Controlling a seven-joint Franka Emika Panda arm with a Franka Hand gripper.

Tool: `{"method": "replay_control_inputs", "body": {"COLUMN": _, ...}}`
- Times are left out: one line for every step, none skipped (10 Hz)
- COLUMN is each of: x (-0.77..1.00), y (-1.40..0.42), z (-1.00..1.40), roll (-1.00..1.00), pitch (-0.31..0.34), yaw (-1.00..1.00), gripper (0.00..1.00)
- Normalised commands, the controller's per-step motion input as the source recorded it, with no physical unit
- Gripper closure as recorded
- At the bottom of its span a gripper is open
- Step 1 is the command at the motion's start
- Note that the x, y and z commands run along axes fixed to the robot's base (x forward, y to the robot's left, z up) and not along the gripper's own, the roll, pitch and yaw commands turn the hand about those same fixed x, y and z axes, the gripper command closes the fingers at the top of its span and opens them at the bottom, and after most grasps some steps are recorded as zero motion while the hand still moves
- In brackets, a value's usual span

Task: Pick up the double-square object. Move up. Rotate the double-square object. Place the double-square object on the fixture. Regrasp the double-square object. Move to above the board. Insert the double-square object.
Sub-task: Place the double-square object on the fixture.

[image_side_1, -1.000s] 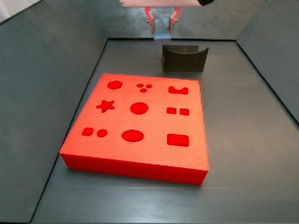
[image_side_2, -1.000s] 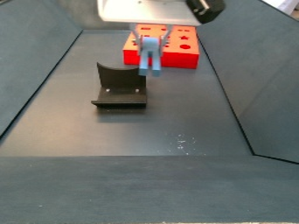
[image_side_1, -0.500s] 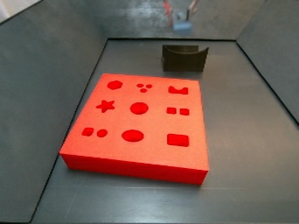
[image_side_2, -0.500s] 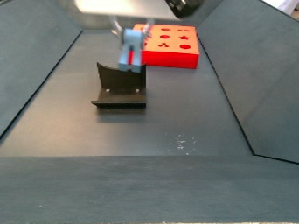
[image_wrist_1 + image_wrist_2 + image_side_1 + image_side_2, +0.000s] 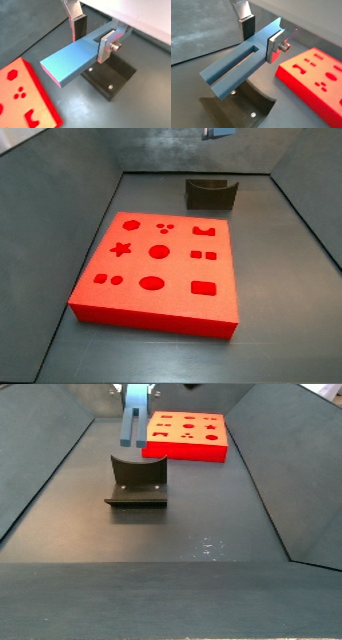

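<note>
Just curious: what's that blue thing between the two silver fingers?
The double-square object, clamped in the gripper above the fixture, as both wrist views show.

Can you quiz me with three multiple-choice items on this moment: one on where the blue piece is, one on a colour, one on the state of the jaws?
1. Where is the blue piece?
A. Lying flat on the red board
B. Held in the air above the dark fixture
C. On the floor beside the board

2. What colour is the board?
A. Red
B. Green
C. White

3. How do the gripper jaws stand?
A. Wide open and empty
B. Shut on the blue piece
C. Shut on the fixture

Answers:
1 B, a side view shows the piece hanging over the fixture, not resting on it.
2 A, both side views show a red slab with shape cutouts.
3 B, both wrist views show the silver fingers pressed on either side of the blue piece.
</note>
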Motion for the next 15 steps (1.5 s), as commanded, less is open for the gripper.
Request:
{"method": "replay_control_inputs", "body": {"x": 0.06, "y": 0.04, "z": 0.01, "roll": -1.0, "pitch": 0.101, "yaw": -0.06, "gripper": 1.0}}
{"method": "replay_control_inputs", "body": {"x": 0.08, "y": 0.04, "z": 0.0, "roll": -1.0, "pitch": 0.128, "yaw": -0.08, "gripper": 1.0}}
{"method": "replay_control_inputs", "body": {"x": 0.09, "y": 0.05, "z": -0.01, "roll": -1.0, "pitch": 0.142, "yaw": -0.09, "gripper": 1.0}}
{"method": "replay_control_inputs", "body": {"x": 0.1, "y": 0.05, "z": -0.02, "roll": -0.73, "pitch": 0.13, "yaw": -0.11, "gripper": 1.0}}
{"method": "replay_control_inputs", "body": {"x": 0.1, "y": 0.05, "z": -0.02, "roll": -0.62, "pitch": 0.119, "yaw": -0.11, "gripper": 1.0}}
{"method": "replay_control_inputs", "body": {"x": 0.09, "y": 0.05, "z": -0.02, "roll": -0.4, "pitch": 0.096, "yaw": -0.12, "gripper": 1.0}}
{"method": "replay_control_inputs", "body": {"x": 0.08, "y": 0.04, "z": -0.01, "roll": -0.26, "pitch": 0.079, "yaw": -0.12, "gripper": 1.0}}
{"method": "replay_control_inputs", "body": {"x": 0.13, "y": 0.13, "z": -1.0, "roll": -1.0, "pitch": 0.167, "yaw": -0.07, "gripper": 1.0}}
{"method": "replay_control_inputs", "body": {"x": 0.14, "y": 0.14, "z": -1.0, "roll": -1.0, "pitch": 0.152, "yaw": -0.08, "gripper": 1.0}}
{"method": "replay_control_inputs", "body": {"x": 0.15, "y": 0.14, "z": -1.0, "roll": -0.98, "pitch": 0.191, "yaw": -0.12, "gripper": 1.0}}
{"method": "replay_control_inputs", "body": {"x": 0.16, "y": 0.14, "z": -1.0, "roll": -0.88, "pitch": 0.187, "yaw": -0.13, "gripper": 1.0}}
{"method": "replay_control_inputs", "body": {"x": 0.18, "y": 0.14, "z": -1.0, "roll": -0.61, "pitch": 0.145, "yaw": -0.17, "gripper": 1.0}}
{"method": "replay_control_inputs", "body": {"x": 0.18, "y": 0.14, "z": -1.0, "roll": -0.5, "pitch": 0.129, "yaw": -0.18, "gripper": 1.0}}
{"method": "replay_control_inputs", "body": {"x": 0.19, "y": 0.14, "z": -1.0, "roll": -0.3, "pitch": 0.097, "yaw": -0.18, "gripper": 1.0}}
{"method": "replay_control_inputs", "body": {"x": 0.2, "y": 0.14, "z": -1.0, "roll": -0.2, "pitch": 0.054, "yaw": -0.18, "gripper": 1.0}}
